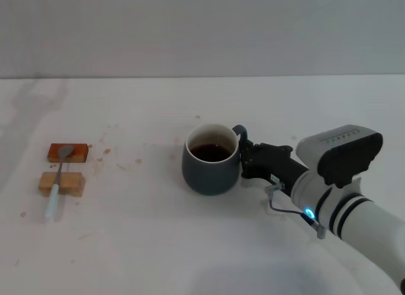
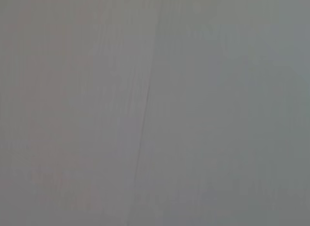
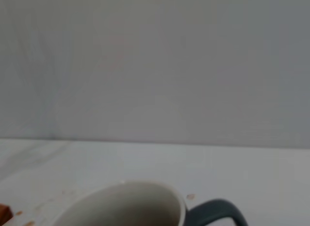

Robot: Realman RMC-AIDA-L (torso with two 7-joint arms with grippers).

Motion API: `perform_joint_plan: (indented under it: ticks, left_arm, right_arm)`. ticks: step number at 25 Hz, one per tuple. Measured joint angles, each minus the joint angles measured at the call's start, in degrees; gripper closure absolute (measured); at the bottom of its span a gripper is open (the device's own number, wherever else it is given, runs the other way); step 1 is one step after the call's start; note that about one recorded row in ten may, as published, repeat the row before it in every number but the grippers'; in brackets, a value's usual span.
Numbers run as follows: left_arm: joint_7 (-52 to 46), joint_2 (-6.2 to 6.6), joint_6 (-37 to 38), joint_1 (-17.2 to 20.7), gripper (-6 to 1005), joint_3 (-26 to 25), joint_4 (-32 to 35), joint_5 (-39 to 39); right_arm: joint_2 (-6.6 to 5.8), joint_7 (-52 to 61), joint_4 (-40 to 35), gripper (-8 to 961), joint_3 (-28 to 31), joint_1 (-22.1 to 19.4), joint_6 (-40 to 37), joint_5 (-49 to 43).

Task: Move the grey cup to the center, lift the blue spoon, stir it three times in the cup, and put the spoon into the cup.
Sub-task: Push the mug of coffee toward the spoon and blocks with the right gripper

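Arm shell (image 1: pixel 373 225): white, rounded, two black bands.
Wrist camera housing (image 1: pixel 342 152): white top, black body.
Gripper (image 1: pixel 248 161): black.
Light (image 1: pixel 309 213): blue glow behind gripper.
Cable (image 1: pixel 285 209): thin grey loop.

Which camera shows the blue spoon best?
The head view: the whole blue spoon shows, lying across two wooden blocks on the table's left. The left wrist view shows only a blank surface; the right wrist view shows none of the spoon.

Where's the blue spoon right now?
In the head view, the blue spoon lies far left, across two wooden blocks, well apart from the grey cup.
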Motion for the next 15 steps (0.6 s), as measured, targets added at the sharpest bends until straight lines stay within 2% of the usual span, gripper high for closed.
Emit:
perform_joint_plan:
  ticks: [15]
  left_arm:
    - [-0.11,0.08,-1.26,0.69,369,0.57,0.99,-0.43]
  right_arm:
    - [-0.22,0.07,3.45,916,0.05,3.12,7.34,-2.44]
